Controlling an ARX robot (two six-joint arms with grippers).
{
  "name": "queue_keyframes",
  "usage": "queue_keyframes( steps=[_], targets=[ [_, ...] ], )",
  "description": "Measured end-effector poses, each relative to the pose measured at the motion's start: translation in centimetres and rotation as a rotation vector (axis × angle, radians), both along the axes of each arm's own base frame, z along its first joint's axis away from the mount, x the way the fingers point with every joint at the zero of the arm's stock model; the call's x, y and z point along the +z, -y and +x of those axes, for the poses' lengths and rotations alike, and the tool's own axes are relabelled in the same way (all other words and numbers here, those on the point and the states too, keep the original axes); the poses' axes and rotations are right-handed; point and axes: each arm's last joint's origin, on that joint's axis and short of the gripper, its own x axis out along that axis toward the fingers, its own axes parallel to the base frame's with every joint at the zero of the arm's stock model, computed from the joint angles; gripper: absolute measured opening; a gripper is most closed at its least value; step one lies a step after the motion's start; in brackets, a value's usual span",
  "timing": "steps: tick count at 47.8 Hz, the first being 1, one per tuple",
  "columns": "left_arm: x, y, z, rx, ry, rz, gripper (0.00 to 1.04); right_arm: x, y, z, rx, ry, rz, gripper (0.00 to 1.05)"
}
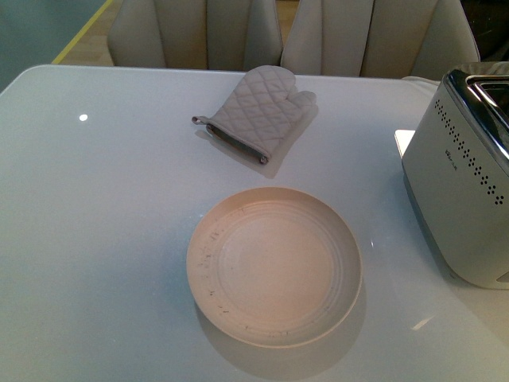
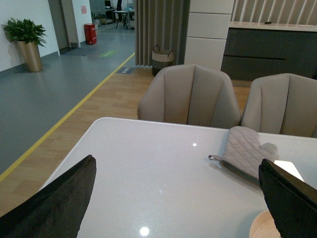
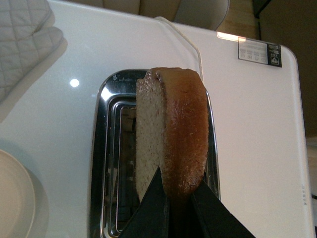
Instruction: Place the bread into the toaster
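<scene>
Right wrist view has the right gripper (image 3: 173, 191) clamped on the bread (image 3: 171, 134), held upright just above the toaster (image 3: 106, 148) and its chrome slots, while the left gripper (image 2: 173, 196) hangs spread wide over the desk (image 2: 148, 163).

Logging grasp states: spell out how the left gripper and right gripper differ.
The left gripper has jaws wide apart, empty; the right gripper has jaws shut on the bread. The left gripper faces the oven mitt across the table; the right gripper hangs over the toaster. Both have dark jaws.
</scene>
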Motion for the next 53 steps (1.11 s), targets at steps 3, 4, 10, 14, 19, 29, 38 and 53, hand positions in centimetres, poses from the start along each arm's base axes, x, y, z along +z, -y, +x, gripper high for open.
queue_keyframes(
  steps=[3, 4, 10, 14, 19, 29, 38, 53],
  targets=[
    [0.0, 0.0, 0.0, 0.0, 0.0, 0.0, 0.98, -0.4, 0.0, 0.1, -0.001, -0.01, 0.001, 0.03],
    [0.0, 0.0, 0.0, 0.0, 0.0, 0.0, 0.98, -0.5, 0.0, 0.1, -0.002, -0.011, 0.0, 0.03],
    [0.0, 0.0, 0.0, 0.0, 0.0, 0.0, 0.98, -0.7, -0.1, 0.2, -0.003, -0.013, -0.003, 0.03],
    [0.0, 0.0, 0.0, 0.0, 0.0, 0.0, 0.98, -0.8, -0.1, 0.2, -0.002, -0.017, -0.002, 0.03],
    [0.0, 0.0, 0.0, 0.0, 0.0, 0.0, 0.98, -1.0, -0.1, 0.3, -0.003, -0.024, -0.003, 0.03],
    [0.0, 0.0, 0.0, 0.0, 0.0, 0.0, 0.98, -1.5, -0.1, 0.1, 0.003, -0.06, 0.004, 0.03],
    [0.0, 0.0, 0.0, 0.0, 0.0, 0.0, 0.98, -2.2, 0.1, -0.5, 0.008, -0.103, 0.011, 0.03],
    [0.0, 0.0, 0.0, 0.0, 0.0, 0.0, 0.98, -3.0, 0.5, -1.2, 0.037, -0.154, -0.053, 0.03]
  ],
)
